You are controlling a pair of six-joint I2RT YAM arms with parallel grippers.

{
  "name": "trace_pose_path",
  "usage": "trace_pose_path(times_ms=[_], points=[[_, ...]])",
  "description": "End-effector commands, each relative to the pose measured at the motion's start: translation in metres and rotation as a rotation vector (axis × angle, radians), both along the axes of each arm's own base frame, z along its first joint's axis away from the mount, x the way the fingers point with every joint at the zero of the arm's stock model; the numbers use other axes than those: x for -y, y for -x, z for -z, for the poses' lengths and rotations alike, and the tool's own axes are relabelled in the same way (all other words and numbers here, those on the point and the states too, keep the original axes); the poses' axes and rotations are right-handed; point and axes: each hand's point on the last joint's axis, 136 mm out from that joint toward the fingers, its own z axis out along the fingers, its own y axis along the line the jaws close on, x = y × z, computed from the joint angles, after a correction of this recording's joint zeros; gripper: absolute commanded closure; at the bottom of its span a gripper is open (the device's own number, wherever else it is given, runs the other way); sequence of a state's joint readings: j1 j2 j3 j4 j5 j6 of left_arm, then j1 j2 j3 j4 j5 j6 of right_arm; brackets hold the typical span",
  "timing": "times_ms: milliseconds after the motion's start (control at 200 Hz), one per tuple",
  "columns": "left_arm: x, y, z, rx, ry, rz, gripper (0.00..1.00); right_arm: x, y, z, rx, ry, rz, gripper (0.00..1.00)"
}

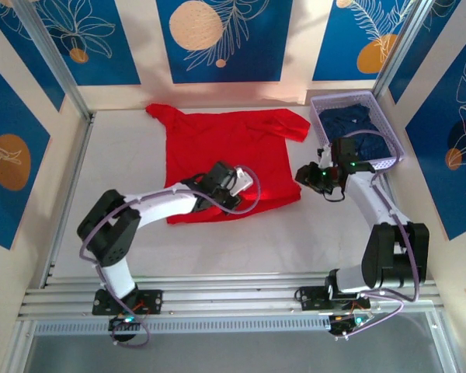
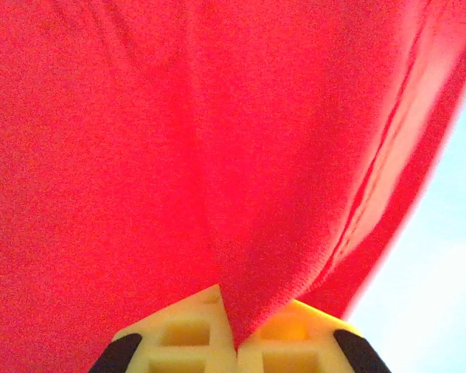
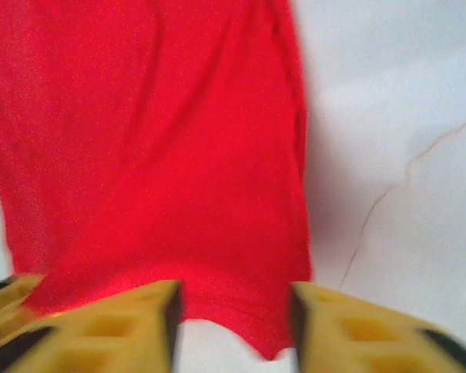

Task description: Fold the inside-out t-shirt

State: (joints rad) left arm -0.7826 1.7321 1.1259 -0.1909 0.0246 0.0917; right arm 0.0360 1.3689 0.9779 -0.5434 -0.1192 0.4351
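We see our left gripper (image 2: 235,320), its yellow ribbed fingers clenched on a pinched ridge of the inside-out t-shirt (image 1: 241,148). The cloth is soft, plain red, with no lettering showing. Our right gripper (image 3: 233,311) has its fingers spread, the hem loose between them. Beyond, the shirt lies spread on the white table (image 1: 124,155), and both arms reach in with elbows bent.

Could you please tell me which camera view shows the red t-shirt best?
The top external view: almost the whole t-shirt lies spread out. The wrist views show close-up patches, one pinched in the left gripper.
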Motion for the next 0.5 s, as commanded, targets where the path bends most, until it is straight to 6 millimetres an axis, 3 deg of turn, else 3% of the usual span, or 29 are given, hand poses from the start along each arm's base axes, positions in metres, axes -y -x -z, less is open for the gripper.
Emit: trace_pose_path(times_ms=[0,55,115,285,370,490], points=[[0.004,0.004,-0.056,-0.071,0.164,-0.053,1.00,-0.008,-0.001,-0.052,0.374,0.156,-0.055,0.41],[-0.001,0.003,-0.065,-0.079,0.179,-0.071,1.00,-0.042,0.015,-0.067,0.528,0.088,-0.204,0.37],[-0.005,0.000,-0.077,-0.083,0.207,-0.092,1.00,-0.074,0.032,-0.067,0.595,0.037,-0.323,0.36],[-0.015,-0.012,-0.113,-0.120,0.279,-0.124,1.00,-0.171,0.075,-0.031,0.726,0.056,-0.597,0.36],[-0.019,-0.018,-0.124,-0.121,0.279,-0.133,1.00,-0.206,0.080,-0.009,0.750,0.108,-0.665,0.41],[-0.024,-0.023,-0.135,-0.128,0.280,-0.137,1.00,-0.237,0.073,0.020,0.777,0.192,-0.693,0.52]])
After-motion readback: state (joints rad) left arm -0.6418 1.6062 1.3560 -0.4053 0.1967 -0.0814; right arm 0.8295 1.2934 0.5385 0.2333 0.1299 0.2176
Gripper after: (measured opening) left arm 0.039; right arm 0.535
